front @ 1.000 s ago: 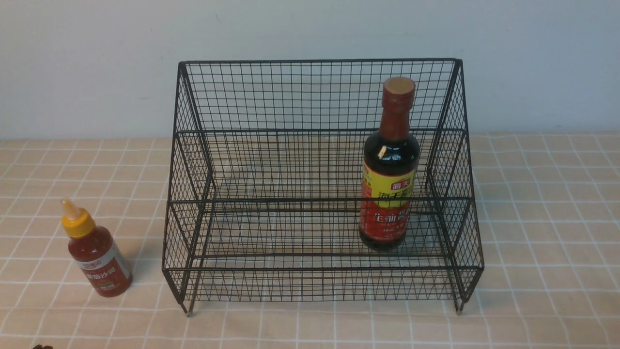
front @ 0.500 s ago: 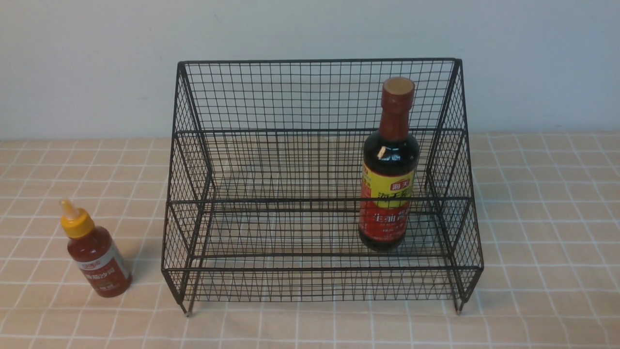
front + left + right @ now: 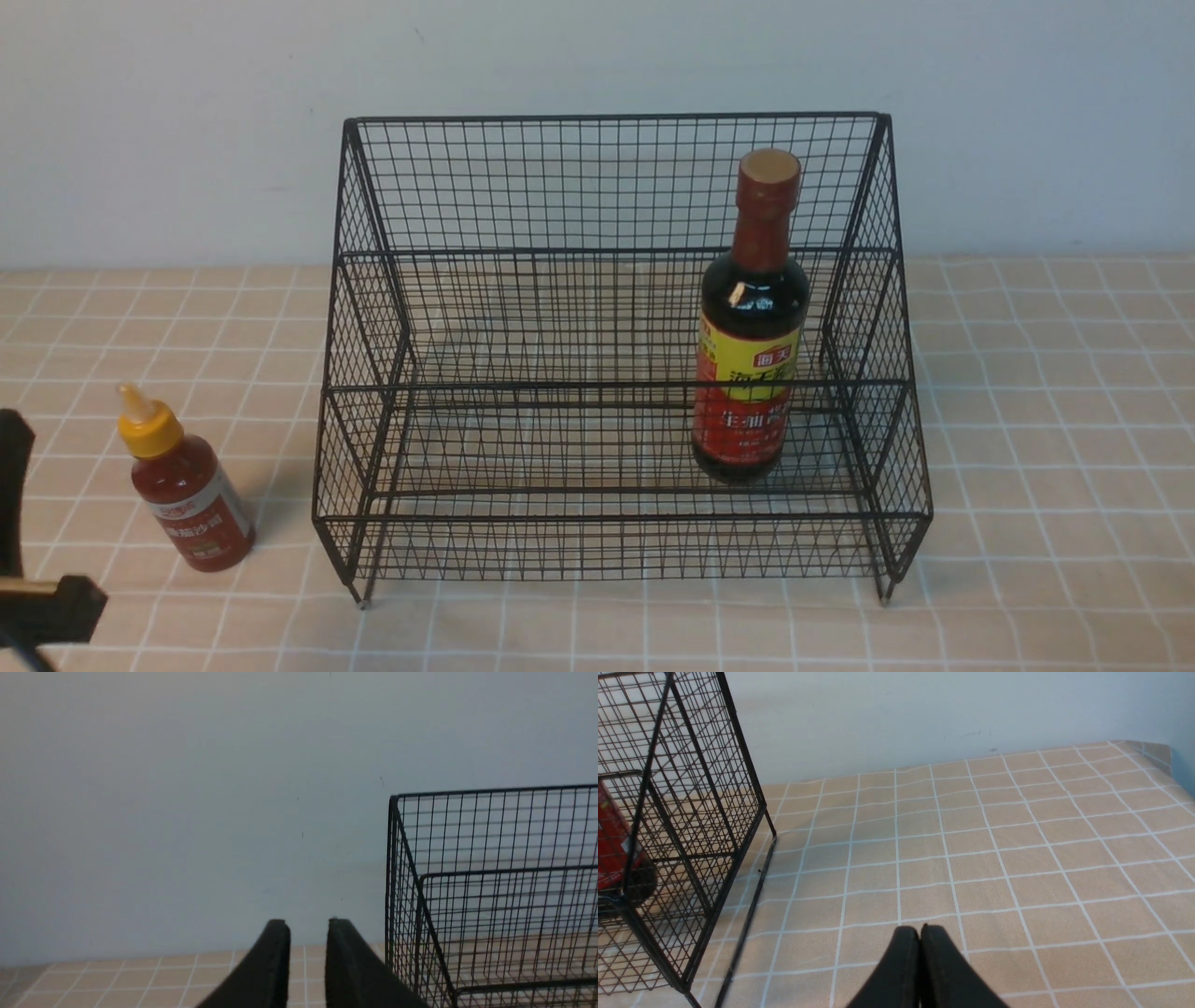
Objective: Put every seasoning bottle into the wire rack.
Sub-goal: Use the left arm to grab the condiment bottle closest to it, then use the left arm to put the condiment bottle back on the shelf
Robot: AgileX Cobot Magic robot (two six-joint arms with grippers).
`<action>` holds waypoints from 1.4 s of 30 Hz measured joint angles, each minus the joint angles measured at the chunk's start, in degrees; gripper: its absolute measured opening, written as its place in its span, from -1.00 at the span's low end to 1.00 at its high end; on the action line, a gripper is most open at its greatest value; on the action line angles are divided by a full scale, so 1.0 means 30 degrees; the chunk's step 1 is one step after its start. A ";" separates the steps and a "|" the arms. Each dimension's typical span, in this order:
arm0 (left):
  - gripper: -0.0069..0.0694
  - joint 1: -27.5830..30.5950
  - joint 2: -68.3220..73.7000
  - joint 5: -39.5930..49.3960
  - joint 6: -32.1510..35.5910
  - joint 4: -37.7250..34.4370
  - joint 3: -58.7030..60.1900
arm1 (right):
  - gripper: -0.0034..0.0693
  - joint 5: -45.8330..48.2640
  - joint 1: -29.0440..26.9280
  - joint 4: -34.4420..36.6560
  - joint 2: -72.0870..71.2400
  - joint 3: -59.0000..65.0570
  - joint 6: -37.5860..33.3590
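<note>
Since half a second ago, the left arm (image 3: 49,607) has come into the front view at the lower left corner, a dark piece with a tan strip, near the small red sauce bottle with the yellow nozzle cap (image 3: 187,499) but not touching it. Nothing else has shifted: both bottles and the rack sit as they did.

That red bottle stands upright on the beige grid-patterned tabletop (image 3: 1027,467), just left of the large black wire-mesh rack (image 3: 560,177) and outside it. The tall dark soy-sauce bottle with the red neck and red-yellow label (image 3: 750,373) already stands upright on a lower shelf at the rack's right side, so one bottle is left to place.

The red bottle is probably light squeezable plastic. Its wall would give under a hard pinch, its glossy label may slip, and its narrow foot could tip at a nudge. The best hold looks to be across the labelled body at mid-height, below the cap shoulder, never on the thin nozzle.

In the left wrist view the left jaws are slightly parted and hold nothing, and the bottle is out of that view. The right jaws are pressed together and empty above bare tabletop to the right of the rack.
</note>
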 joint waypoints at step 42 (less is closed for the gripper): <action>-0.14 0.0000 1.1350 -0.1451 0.4075 -0.5084 -0.4576 | -0.94 0.0000 0.0000 0.0000 0.0000 0.0000 0.0000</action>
